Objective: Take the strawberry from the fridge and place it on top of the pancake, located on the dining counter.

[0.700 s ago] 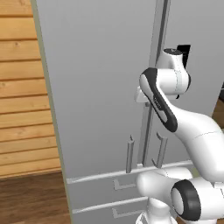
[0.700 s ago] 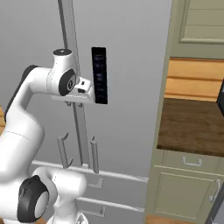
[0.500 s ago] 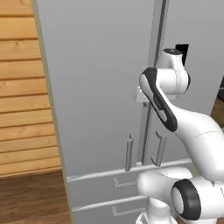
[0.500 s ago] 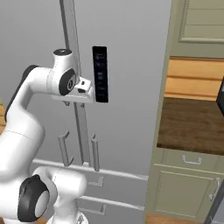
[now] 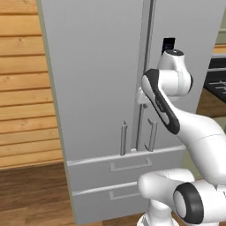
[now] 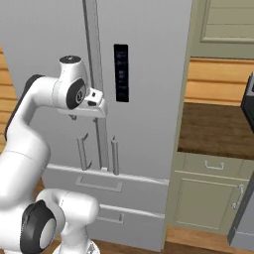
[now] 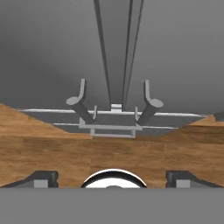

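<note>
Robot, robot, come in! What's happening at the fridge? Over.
Gripper open, empty, facing the door seam. Fridge shut, both doors closed. Handles not yet gripped. Strawberry not seen.

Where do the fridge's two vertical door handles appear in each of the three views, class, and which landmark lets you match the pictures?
Left base view: door handles at lower centre, left of the arm.
Right base view: they stand lower left of centre, below the gripper.
Hand view: they run down from mid-picture, seen end-on.
Shared landmark: the seam between the fridge doors.
</note>
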Available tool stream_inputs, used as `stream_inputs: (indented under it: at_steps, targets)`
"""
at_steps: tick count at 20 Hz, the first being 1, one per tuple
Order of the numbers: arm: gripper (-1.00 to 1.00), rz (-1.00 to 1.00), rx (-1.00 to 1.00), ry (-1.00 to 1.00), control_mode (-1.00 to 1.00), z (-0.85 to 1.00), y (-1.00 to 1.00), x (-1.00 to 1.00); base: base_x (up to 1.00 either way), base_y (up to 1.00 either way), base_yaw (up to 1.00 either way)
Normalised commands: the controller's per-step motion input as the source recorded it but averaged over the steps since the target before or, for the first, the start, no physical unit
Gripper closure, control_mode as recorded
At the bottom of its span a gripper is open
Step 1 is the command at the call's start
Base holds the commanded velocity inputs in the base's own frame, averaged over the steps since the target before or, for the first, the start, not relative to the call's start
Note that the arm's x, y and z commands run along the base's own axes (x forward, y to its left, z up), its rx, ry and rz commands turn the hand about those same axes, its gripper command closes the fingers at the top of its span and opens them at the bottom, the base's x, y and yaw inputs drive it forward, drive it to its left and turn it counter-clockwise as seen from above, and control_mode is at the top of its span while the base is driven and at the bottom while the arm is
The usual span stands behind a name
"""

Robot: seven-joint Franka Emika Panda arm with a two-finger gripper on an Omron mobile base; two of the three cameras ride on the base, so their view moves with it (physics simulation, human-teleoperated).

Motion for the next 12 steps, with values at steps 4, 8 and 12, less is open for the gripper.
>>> stream_inputs:
  at_steps: [4,8,12]
  targets:
    - [-1.0,0.0,0.0,0.0,1.0,0.0,0.0,0.0,-0.5,-0.23,0.0]
    - [-1.0,0.0,0.0,0.0,1.0,0.0,0.0,0.0,-0.44,-0.2,0.0]
    - [-1.0,0.0,0.01,0.0,-1.0,-0.18,-0.09,-0.03,-0.14,-0.07,0.0]
